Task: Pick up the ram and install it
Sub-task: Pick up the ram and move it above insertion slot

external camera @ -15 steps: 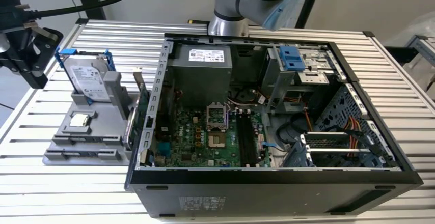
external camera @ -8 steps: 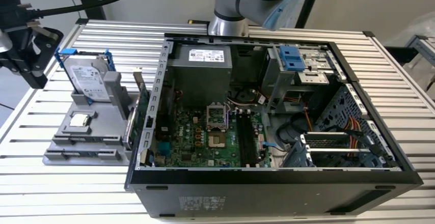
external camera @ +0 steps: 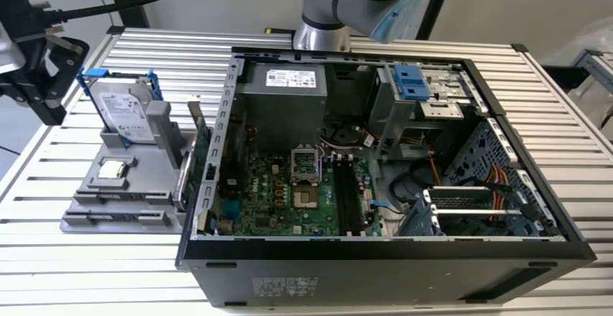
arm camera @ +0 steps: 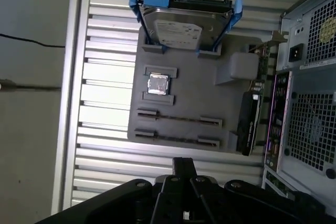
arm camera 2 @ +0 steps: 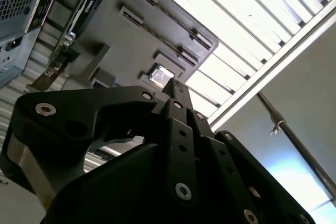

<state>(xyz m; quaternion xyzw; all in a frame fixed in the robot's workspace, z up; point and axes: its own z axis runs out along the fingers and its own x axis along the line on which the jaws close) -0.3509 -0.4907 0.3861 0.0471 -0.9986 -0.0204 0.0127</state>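
nearest, the open computer case (external camera: 383, 258) lies on its side on the slatted table (external camera: 86, 280). inside it the motherboard (external camera: 278, 201) faces up, with its black slots (external camera: 347, 194) to the right of the socket.

left of the case stands a grey holder (arm camera: 199, 93). an upright expansion card (external camera: 189, 176) stands between the holder and the case wall.

at the holder's near end are two rows of clips. the ram (arm camera: 178, 119) reads as a thin strip on edge between the clips of one row, apart from the gripper. farther along the holder lies the processor chip (external camera: 114, 170), and beyond it a hard drive (external camera: 125, 108) stands in a blue bracket.

the gripper (arm camera: 184, 164) hangs over the table's far left, clear of the holder. its fingers are pressed together with nothing between them.
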